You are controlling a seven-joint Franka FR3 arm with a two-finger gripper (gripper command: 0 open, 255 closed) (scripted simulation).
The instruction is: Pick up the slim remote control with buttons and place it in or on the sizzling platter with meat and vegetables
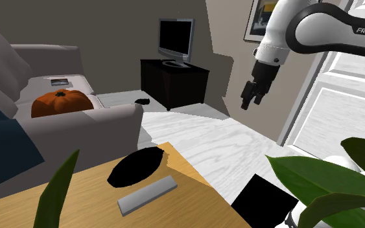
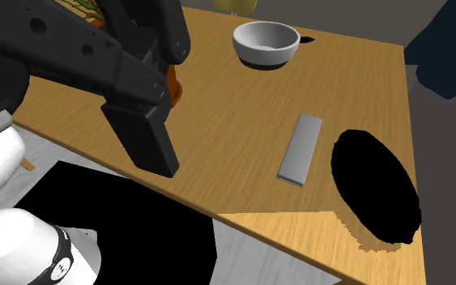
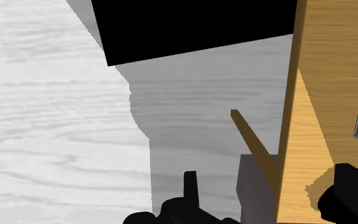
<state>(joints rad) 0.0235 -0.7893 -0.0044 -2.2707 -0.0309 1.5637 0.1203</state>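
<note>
On the wooden table [image 1: 187,194] the grey remote [image 1: 147,194] lies flat, just at 5 o'clock of the black oval platter [image 1: 135,165] in the shoulder view. Gripper [image 1: 251,103] hangs well off at 2 o'clock over the floor [image 1: 226,142], fingers spread, gripping nothing

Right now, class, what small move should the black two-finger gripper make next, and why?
Probably shift sideways over the wooden table, toward the flat grey rectangular remote. The black two-finger gripper hangs open above the pale floor, beyond the table's edge, with the remote off to one side, untouched.
</note>
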